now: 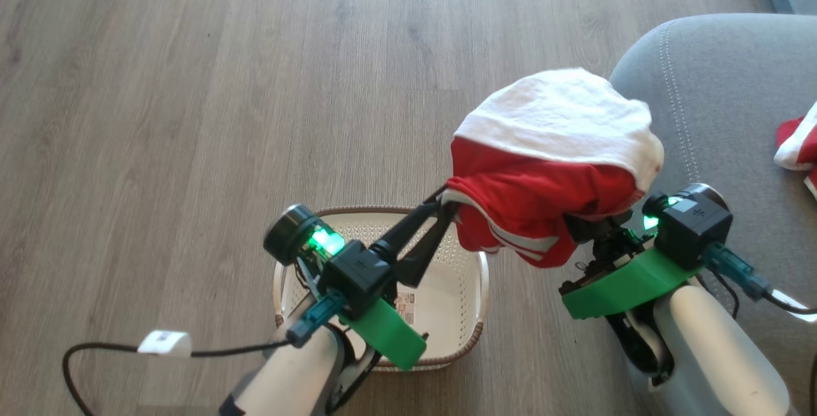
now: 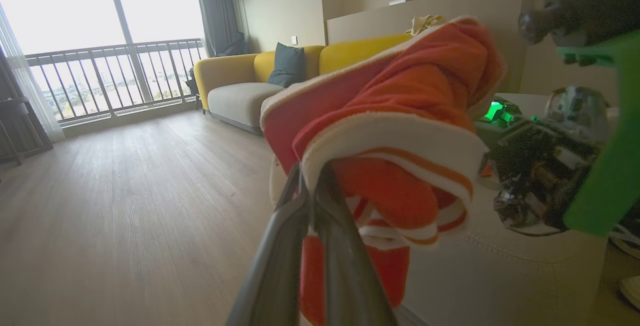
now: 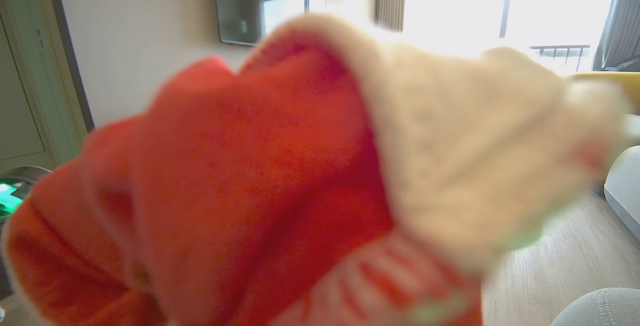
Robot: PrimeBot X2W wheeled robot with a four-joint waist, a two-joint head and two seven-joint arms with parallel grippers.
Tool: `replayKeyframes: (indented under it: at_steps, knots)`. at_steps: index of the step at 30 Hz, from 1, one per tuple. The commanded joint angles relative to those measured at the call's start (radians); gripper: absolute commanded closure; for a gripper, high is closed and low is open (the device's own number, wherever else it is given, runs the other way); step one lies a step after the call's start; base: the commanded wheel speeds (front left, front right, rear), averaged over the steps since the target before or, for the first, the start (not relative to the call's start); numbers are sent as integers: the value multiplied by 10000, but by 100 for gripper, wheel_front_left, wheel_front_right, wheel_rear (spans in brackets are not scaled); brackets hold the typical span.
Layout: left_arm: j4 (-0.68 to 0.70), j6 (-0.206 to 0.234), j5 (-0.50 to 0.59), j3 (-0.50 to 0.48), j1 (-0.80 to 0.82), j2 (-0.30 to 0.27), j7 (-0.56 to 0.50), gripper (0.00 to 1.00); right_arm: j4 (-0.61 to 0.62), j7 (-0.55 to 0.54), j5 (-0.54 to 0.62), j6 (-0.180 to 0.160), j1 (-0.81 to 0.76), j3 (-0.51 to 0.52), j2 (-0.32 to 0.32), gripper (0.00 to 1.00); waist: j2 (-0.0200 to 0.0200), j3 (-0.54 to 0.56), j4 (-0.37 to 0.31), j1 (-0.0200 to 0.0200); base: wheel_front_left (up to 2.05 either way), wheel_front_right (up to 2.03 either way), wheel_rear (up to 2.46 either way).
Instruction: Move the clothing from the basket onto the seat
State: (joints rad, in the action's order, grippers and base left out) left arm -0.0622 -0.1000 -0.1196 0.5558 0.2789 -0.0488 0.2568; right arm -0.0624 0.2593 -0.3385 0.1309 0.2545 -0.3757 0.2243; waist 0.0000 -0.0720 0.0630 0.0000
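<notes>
"As the stock is listed, where is the red garment [image 1: 542,212] entered?"

"Item one: red garment, white panel uppermost. It is held raised above the wooden floor [image 1: 191,116], between the basket [image 1: 456,295] on the left and the seat [image 1: 721,84] on the right."

"How is it gripped?"

"Left gripper [image 1: 447,207]: its fingers are clamped together on a white band at the garment's left edge, as is confirmed in the left wrist view. Right gripper [image 1: 597,228]: its fingers are buried under the cloth on the right side, so whether they are clenched cannot be told."

"And the basket?"

"Item two: basket, cream-white with a braided rim. It is set on the floor near the robot, under the left arm. A paper label [image 1: 405,307] is seen on its bottom."

"The seat?"

"Item three: seat, grey, with pale double stitching along the rounded corner. A second garment [image 1: 798,141], red and white, is laid on it at the right, well apart from the held one."
</notes>
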Motion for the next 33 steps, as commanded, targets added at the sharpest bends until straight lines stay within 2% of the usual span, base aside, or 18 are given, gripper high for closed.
replayKeyframes:
  at_steps: [1,11,14,22,33]
  knots:
    - [150,-58,128,-176,83,-14,49,100,482,24,-84,-2,255,4,-102,100,0,-16,-4,0,0,0,0]
    - [-523,-240,655,276,-61,-14,49,100,618,24,-142,-2,273,159,-132,100,0,-76,-52,0,0,0,0]
    - [-470,-255,678,269,-57,-14,49,0,644,24,-143,-2,274,197,-130,100,0,-108,-61,0,0,0,0]
    - [-476,-275,794,170,-258,-14,49,0,765,24,-60,-2,283,698,-88,100,0,-122,-102,0,0,0,0]
    - [-703,-300,850,776,-617,-137,49,0,873,24,113,-2,-2,1745,82,100,0,-96,-199,0,0,0,0]
